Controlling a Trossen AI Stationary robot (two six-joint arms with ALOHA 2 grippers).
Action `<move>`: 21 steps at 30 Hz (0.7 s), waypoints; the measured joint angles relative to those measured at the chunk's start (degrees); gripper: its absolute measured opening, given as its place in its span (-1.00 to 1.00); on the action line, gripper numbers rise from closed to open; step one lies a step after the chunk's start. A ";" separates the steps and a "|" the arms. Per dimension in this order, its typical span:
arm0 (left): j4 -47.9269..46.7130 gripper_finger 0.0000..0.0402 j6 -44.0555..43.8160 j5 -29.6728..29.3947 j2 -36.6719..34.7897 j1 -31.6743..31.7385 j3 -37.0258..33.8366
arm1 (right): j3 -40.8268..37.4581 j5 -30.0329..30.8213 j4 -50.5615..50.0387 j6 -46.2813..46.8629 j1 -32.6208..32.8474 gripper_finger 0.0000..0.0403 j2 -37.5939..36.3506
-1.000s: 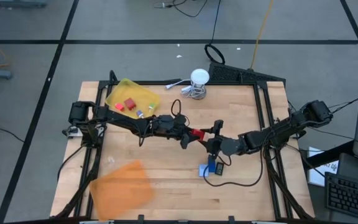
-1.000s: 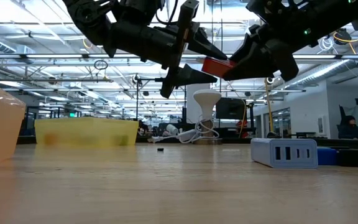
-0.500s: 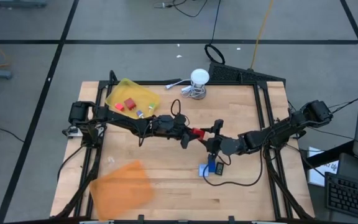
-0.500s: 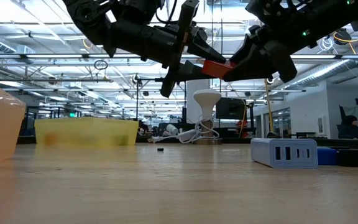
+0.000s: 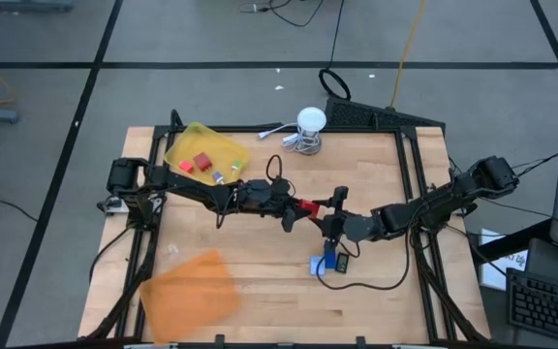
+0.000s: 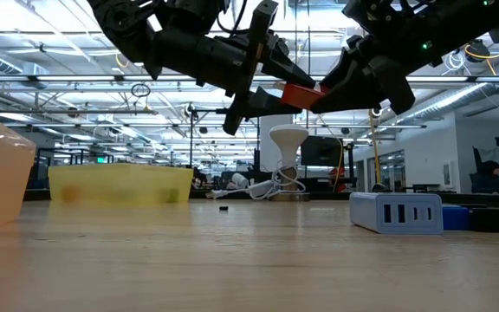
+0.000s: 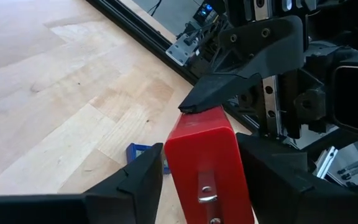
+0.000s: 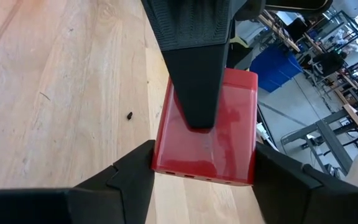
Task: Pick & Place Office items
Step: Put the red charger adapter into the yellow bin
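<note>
A red block (image 5: 308, 206), one of the office items, hangs in the air over the middle of the table, between both grippers. My left gripper (image 5: 296, 207) reaches it from the table's left and my right gripper (image 5: 324, 209) from the right; only the right one is shut on it. The low view shows the block (image 6: 301, 92) well above the tabletop. More small pieces, red ones among them, lie in the yellow tray (image 5: 223, 143) at the far left. A tiny black piece (image 6: 223, 208) lies on the wood. My left gripper has the red block's left end (image 7: 185, 155) between its two part-open fingers, one finger (image 8: 197, 68) on the broad upper face and one below. It comes level from the table's left. The block is lifted clear and lies roughly level. My right gripper pinches the block's right end (image 8: 166, 155) between its two fingers, which stand on the two narrow side faces. It comes from the table's right, slanting slightly down. One fingertip (image 7: 194, 104) shows against the block in the left wrist view.
An orange tray (image 5: 190, 296) lies at the near left corner. A white round object with a coiled cable (image 5: 308, 124) stands at the far edge. A blue-grey charger block (image 5: 325, 263) sits just near of the grippers. Bare wood lies between.
My left gripper's fingers have drawn a little closer together around the red block that my right gripper holds. The block and both arms have stayed where they were.
</note>
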 joint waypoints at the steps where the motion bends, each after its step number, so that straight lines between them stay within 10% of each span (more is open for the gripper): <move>1: 0.02 0.02 0.09 -0.32 0.00 0.00 0.00 | 0.00 0.02 0.01 0.00 0.00 0.09 0.00; 21: 0.26 -0.18 0.20 -0.76 0.00 -0.07 0.00 | 0.00 0.08 -0.01 -0.11 0.00 0.08 0.00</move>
